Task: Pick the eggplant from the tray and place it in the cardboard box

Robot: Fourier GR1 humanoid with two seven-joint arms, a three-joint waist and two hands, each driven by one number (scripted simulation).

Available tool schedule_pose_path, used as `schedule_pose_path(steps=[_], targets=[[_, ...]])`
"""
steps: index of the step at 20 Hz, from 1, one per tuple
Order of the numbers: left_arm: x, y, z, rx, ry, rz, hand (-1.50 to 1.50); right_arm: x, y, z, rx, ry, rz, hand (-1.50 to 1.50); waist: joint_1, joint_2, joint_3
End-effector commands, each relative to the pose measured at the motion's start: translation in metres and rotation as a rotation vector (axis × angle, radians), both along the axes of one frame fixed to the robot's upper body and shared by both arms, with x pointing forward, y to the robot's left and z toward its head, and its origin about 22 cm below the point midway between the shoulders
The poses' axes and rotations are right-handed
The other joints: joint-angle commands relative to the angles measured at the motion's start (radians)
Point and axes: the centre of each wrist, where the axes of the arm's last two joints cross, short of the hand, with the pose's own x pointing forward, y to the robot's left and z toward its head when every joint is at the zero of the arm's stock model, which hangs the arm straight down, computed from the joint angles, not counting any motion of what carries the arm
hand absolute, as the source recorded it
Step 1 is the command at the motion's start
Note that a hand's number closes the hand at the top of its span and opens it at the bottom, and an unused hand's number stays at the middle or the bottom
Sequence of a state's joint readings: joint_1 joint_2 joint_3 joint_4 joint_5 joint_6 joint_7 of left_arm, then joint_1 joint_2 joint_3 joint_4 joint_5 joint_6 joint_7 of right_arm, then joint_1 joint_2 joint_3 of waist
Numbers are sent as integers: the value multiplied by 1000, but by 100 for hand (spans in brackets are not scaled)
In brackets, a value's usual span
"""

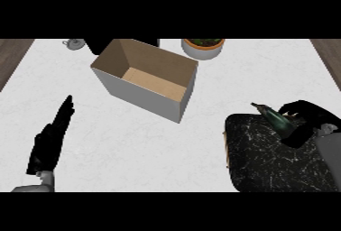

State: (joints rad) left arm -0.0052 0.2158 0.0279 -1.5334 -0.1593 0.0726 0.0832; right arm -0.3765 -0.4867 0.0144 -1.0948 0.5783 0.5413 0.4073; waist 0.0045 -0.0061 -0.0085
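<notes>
Right hand (303, 118) curled round eggplant (274, 118), over tray (266, 158), right of frame.
Smooth, likely slippery, light; mid-body hold safest. Left hand (50, 140) flat, lower left; cardboard box (148, 79) upper centre.

A white marbled counter (133, 149) was shown, on which an open cardboard box (148, 79), a dark marbled tray (273, 158), a potted plant (203, 48) and a small glass object (75, 43) were set.

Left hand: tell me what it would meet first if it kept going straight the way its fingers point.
The left hand points up the view and slightly right. That line seems to pass left of the cardboard box, over bare counter, toward a small grey object at the far edge. Depth is unclear, so it may clip the box's left corner.
</notes>
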Motion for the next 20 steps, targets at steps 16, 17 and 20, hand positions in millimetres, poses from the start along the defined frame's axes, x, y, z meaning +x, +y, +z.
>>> schedule_pose_path(steps=[16,17,20], targets=[[9,-17,-4,0,5,-40,0,74,57,35,-172,-680,669,150,39,19,10],[3,-17,-1,-4,-1,-41,0,89,81,46,-178,-681,652,150,43,17,10],[5,-17,16,-2,-7,-27,0,105,65,75,-59,-734,627,150,38,15,10]])
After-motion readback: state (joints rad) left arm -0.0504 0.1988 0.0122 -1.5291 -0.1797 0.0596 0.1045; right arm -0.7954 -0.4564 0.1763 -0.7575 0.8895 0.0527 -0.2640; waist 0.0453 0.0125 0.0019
